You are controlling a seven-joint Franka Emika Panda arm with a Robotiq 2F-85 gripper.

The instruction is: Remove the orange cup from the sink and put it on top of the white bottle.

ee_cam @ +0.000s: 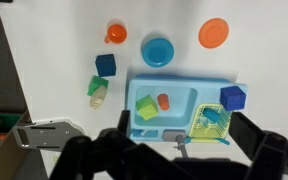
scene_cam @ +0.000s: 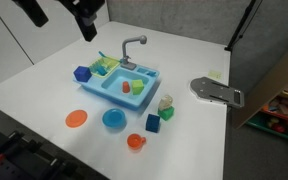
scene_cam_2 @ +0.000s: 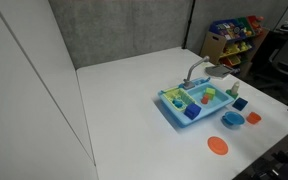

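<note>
**Off-task clutter on the table**

White table [scene_cam: 34,85] carries all of it. My wrist view shows a flat orange disc [ee_cam: 213,33], blue bowl [ee_cam: 158,51] and orange bowl-like piece [ee_cam: 115,33] in a rough row, each apart. Dark blue cube [ee_cam: 106,65] sits just beside the green cube [ee_cam: 97,86]. Grey metal bracket [scene_cam: 216,91] lies flat near the table edge. Wooden side of the toy shelf [scene_cam: 281,80] stands off the table beyond it. Shelf of coloured toys [scene_cam_2: 234,33] stands in the background, beside a grey panel wall [scene_cam_2: 124,30].
</note>
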